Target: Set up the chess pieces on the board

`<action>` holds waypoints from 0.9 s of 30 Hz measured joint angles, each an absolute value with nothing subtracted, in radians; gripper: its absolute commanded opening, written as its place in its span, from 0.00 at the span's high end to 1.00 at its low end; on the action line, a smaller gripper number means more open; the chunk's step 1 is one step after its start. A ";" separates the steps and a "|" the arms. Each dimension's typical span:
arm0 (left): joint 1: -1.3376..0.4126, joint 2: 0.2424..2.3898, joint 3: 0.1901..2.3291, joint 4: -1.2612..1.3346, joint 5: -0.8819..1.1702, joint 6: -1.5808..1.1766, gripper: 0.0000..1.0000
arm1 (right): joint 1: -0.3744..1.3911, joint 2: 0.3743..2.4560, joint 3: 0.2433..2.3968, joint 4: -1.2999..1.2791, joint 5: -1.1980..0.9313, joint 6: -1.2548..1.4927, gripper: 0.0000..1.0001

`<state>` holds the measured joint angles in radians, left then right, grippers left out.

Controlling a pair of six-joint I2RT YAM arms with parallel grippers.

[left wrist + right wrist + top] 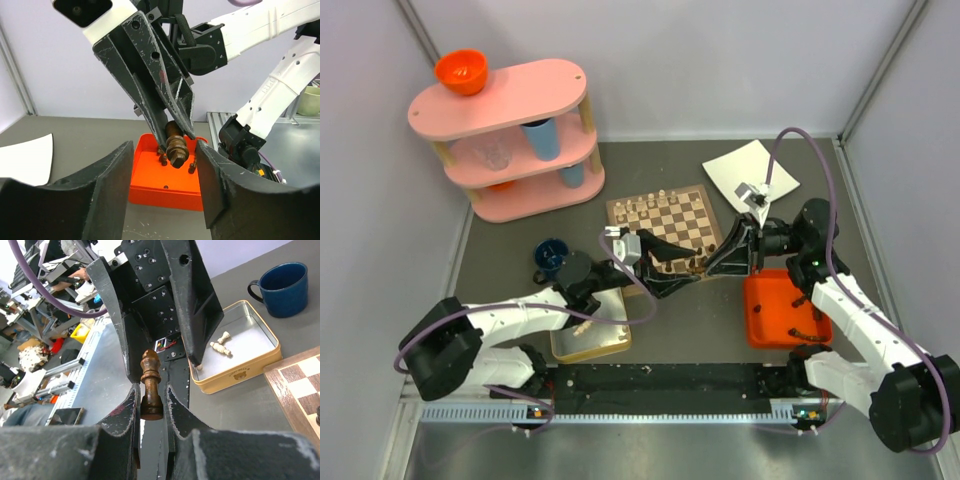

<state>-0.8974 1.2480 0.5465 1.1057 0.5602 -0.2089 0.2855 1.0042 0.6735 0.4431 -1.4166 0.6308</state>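
Note:
A dark brown chess piece (150,385) is clamped at its base between the fingers of my right gripper (151,400), just off the near edge of the board (665,218). My left gripper (164,150) faces it head-on. Its jaws are open and flank the piece's top end (176,147), with a gap on each side. In the top view the two grippers meet at the piece (697,266). Several chessmen stand on the board's far rows. A few small dark pieces (192,168) lie in the orange tray (150,175).
A metal tin (240,365) holding a few cream pieces (220,346) sits left of the board, with a blue mug (550,256) behind it. The orange tray (785,310) is at the right, white paper (750,170) is at the back, and a pink shelf (510,140) stands back left.

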 measured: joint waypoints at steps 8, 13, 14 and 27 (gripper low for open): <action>-0.897 1.268 0.546 1.213 0.603 -0.258 0.76 | 0.286 1.005 0.672 0.458 -1.416 0.642 1.00; -0.897 1.270 0.546 1.222 0.617 -0.263 0.52 | 0.286 1.005 0.672 0.461 -1.420 0.647 1.00; -0.897 1.270 0.546 1.219 0.617 -0.266 0.50 | 0.286 1.005 0.672 0.461 -1.420 0.648 1.00; -0.897 1.237 0.536 1.116 0.617 -0.225 0.68 | 0.286 1.009 0.672 0.472 -1.419 0.656 1.00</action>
